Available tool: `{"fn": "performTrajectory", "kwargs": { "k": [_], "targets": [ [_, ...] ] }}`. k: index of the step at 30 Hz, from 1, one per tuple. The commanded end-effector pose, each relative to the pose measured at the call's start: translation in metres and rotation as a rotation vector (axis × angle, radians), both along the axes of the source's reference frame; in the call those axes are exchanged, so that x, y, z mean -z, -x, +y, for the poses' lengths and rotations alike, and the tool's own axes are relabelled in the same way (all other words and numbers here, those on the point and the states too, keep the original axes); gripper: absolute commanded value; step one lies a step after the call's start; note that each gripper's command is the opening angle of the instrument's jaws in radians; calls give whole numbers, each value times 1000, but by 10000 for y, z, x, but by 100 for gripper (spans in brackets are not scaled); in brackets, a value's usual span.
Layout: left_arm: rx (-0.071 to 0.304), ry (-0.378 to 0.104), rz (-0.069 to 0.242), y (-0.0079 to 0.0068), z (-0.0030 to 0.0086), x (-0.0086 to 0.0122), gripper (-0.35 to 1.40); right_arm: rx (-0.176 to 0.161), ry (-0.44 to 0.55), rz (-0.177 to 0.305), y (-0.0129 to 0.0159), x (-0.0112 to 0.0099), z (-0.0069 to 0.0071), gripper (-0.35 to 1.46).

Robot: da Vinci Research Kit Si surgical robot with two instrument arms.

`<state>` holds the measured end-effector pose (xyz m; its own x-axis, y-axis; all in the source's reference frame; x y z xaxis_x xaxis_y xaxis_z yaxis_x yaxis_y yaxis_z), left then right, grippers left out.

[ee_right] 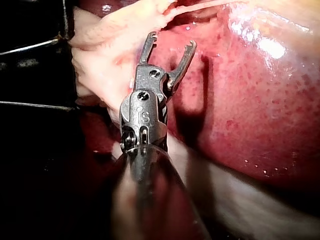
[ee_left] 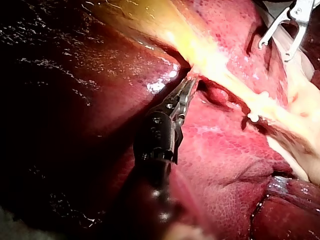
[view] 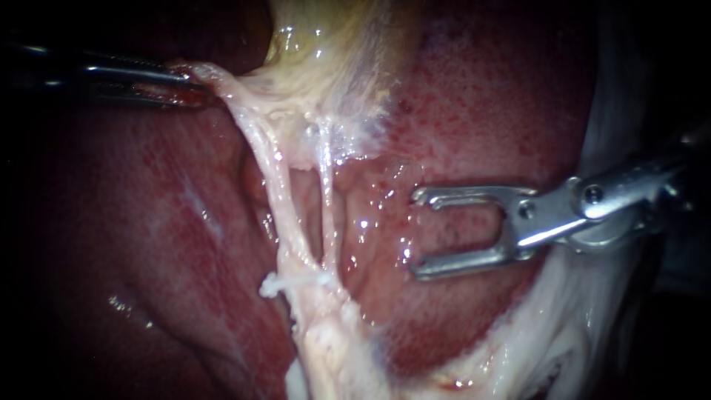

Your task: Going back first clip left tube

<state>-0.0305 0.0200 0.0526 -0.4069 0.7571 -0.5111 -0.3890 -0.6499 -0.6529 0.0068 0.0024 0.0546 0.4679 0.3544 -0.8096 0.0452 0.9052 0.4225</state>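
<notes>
Glistening dark-red liver (view: 518,96) fills the endoscope view. The left instrument (view: 194,83) enters at ten o'clock and lies nearly level. Its slim jaws are clamped on a pale, stringy flap of tissue (view: 222,87) at the edge of the yellowish, wet gallbladder (view: 326,52). The right instrument (view: 416,233) enters from three o'clock. Its forked metal jaws are spread wide and empty over the liver, apart from the tubes. At centre the left tube (view: 276,185), a slick whitish cord, runs taut from eleven o'clock towards six. A thinner tube (view: 326,196) stands just beside it. A small white clip (view: 285,283) crosses the lower end, where the two tubes meet.
</notes>
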Motion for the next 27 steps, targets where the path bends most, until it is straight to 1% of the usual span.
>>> {"fn": "performTrajectory", "kwargs": {
  "k": [1, 4, 7, 9, 13, 17, 19, 27],
  "targets": [
    [0, 0, 0, 0, 0, -1, -35, 2, -1, -3, 1, 1, 0, 50],
    [0, 2, 1, 1, -1, -4, -35, 5, 3, -1, 1, 5, 0, 50],
    [3, 7, 4, 6, -4, -14, -35, 4, 2, -1, 1, 6, 1, 50],
    [7, 15, 9, 11, -8, -24, -35, 4, 2, -2, 1, 6, 1, 50],
    [-3, 17, -1, 22, -16, -46, -35, 3, 0, -2, 1, 7, 4, 50],
    [-16, 22, 2, 29, -20, -63, -35, 1, -2, -2, 2, 10, 6, 50],
    [-20, 21, -1, 31, -21, -66, -35, 1, -3, -2, 3, 10, 7, 50],
    [-20, 21, -1, 31, -21, -65, -35, 0, -5, -3, 3, 13, 10, 50]
  ]
}}
